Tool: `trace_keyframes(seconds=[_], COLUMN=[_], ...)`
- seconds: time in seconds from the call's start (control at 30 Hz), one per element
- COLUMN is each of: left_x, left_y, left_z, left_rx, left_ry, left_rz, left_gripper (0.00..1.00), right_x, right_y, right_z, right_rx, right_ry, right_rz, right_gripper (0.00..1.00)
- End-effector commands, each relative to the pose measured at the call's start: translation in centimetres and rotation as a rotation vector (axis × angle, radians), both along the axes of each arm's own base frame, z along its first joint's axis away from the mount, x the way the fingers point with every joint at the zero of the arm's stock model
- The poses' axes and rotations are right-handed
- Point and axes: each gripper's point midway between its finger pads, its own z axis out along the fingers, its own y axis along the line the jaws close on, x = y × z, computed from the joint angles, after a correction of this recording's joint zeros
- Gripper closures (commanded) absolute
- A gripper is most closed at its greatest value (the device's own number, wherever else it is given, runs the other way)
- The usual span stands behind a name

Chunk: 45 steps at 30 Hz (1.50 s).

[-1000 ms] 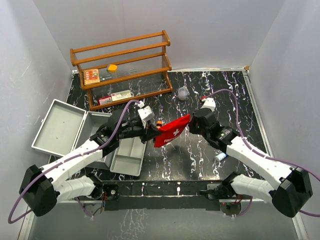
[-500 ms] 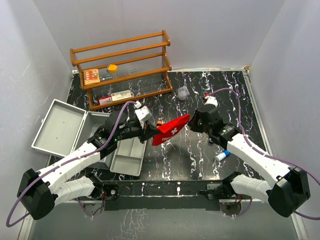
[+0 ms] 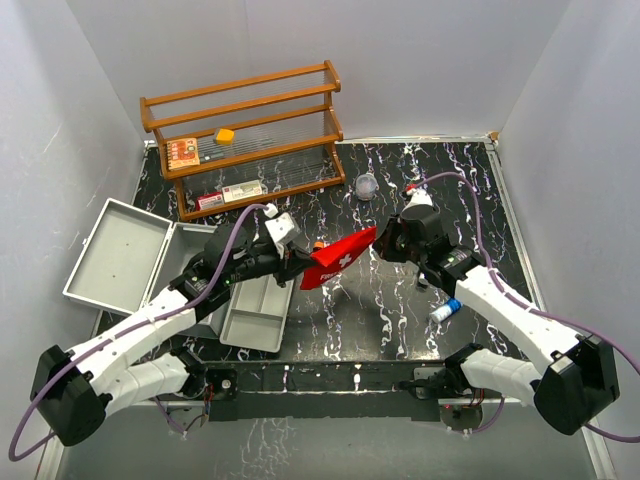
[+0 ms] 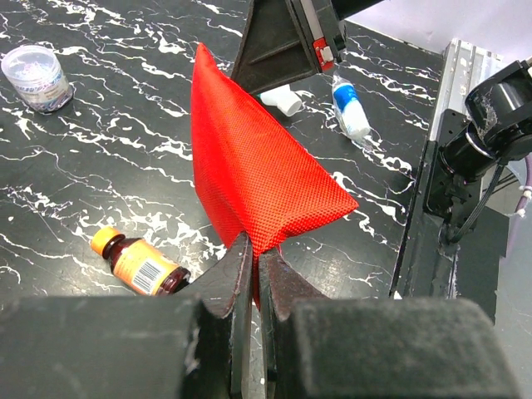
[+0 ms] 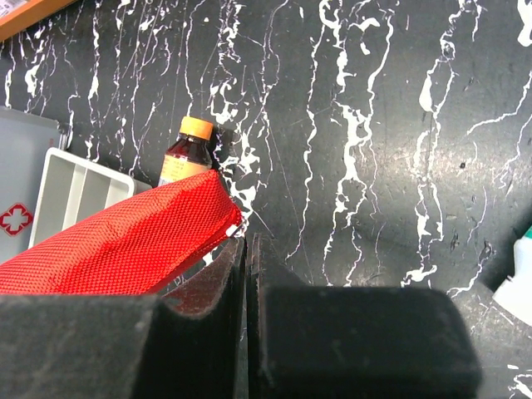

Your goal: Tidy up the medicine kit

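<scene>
From above, I hold the red pouch (image 3: pixel 340 260) by one end, left gripper (image 3: pixel 303 268) clamped on it and right gripper (image 3: pixel 380 245) shut beside the other end; the medicine kit (image 3: pixel 118 250) lies open just behind my left gripper, its tray (image 3: pixel 255 318) looking empty. Left wrist: jaws pinch a corner, bottle (image 4: pixel 140 264) loose below. Right wrist: jaws shut just beside the other end. Nothing packed yet, I judge.
</scene>
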Motion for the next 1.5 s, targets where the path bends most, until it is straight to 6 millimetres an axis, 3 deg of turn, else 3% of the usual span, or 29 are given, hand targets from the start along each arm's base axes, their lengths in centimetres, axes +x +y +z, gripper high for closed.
trace_keyframes(seconds=[0.0, 0.1, 0.3, 0.43, 0.77, 0.93, 1.3, 1.47], left_x=[-1.0, -1.3, -2.0, -1.0, -2.4, -3.6, -7.3, -7.5], left_y=[0.3, 0.0, -0.9, -0.8, -1.6, -1.5, -1.5, -1.7], left_z=[4.0, 4.1, 3.4, 1.8, 1.2, 1.2, 2.9, 3.0], left_rx=[-0.077, -0.077, -0.060, -0.001, 0.075, 0.113, 0.064, 0.051], left_ry=[-0.103, -0.092, -0.020, -0.002, 0.051, 0.047, -0.014, -0.012], left_rz=[-0.034, -0.062, -0.128, -0.090, -0.224, -0.317, -0.571, -0.591], left_gripper=[1.00, 1.00, 1.00, 1.00, 1.00, 1.00, 1.00, 1.00], right_x=[2.2, 2.1, 1.1, -0.6, -5.0, -8.2, -9.6, -11.2], right_y=[-5.3, -4.5, -1.8, -0.9, 3.9, 5.5, 6.9, 7.5], right_z=[-0.2, 0.3, 2.9, 4.3, 9.3, 9.1, 8.4, 8.6], right_rx=[-0.200, -0.218, -0.143, -0.128, -0.028, -0.041, 0.002, 0.063], right_ry=[-0.062, -0.094, -0.165, -0.227, -0.568, -0.689, -0.677, -0.671], right_rz=[-0.121, -0.029, 0.154, 0.277, 0.727, 1.012, 1.188, 1.282], right_gripper=[0.98, 0.94, 0.62, 0.49, 0.45, 0.43, 0.43, 0.47])
